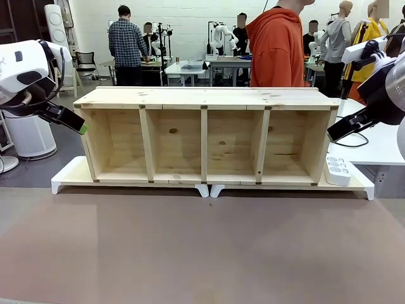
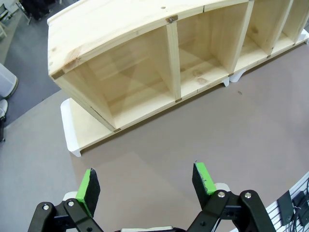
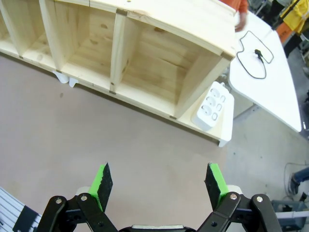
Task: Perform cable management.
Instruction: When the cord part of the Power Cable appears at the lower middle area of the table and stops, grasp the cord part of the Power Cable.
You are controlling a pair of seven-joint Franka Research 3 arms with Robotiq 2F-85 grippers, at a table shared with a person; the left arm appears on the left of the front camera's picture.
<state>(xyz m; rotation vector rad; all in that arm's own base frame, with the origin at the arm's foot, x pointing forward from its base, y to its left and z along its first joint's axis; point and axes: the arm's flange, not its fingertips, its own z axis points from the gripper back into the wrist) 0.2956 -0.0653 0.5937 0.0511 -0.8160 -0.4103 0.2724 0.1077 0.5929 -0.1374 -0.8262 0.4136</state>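
The cable (image 3: pixel 259 53) lies looped on the white tabletop (image 3: pixel 270 92) beyond the right end of the shelf (image 1: pixel 205 98), nearer the right arm (image 1: pixel 370 114), both arms' jaws spread and empty

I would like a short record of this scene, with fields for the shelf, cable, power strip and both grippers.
shelf: wooden, four open compartments
cable: black, loose on the white table beside the shelf
power strip: white, at the shelf's right end
left gripper: open, above the brown table
right gripper: open, above the brown table
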